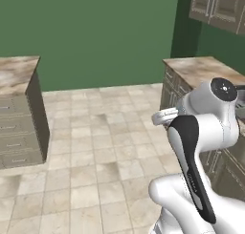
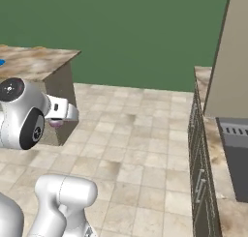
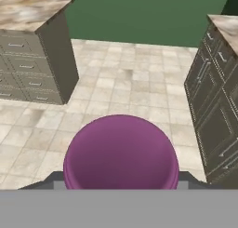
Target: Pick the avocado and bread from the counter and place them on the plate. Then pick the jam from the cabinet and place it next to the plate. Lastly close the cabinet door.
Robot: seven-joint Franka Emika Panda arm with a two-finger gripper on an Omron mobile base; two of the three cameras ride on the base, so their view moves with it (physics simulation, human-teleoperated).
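In the hand view a purple domed jar, the jam point(image 3: 121, 152), fills the space between my fingertips point(image 3: 52, 179), and my gripper point(image 3: 121, 181) is shut on it. From the right base view the gripper point(image 2: 59, 119) hangs over the floor beside the island counter point(image 2: 41, 62), with the jam point(image 2: 57, 125) showing under it. A blue sliver of the plate point(image 2: 1, 63) lies at that counter's left edge. A tall beige panel, the cabinet door point(image 2: 232, 57) as far as I can tell, stands at the right. The avocado and the bread are out of view.
A tiled floor point(image 1: 95, 147) lies between the island counter point(image 1: 16, 73) with its drawers and the right-hand counter point(image 1: 203, 68). A dark grey sink or hob is set into the right counter. Upper wall cabinets point(image 1: 217, 6) hang above it.
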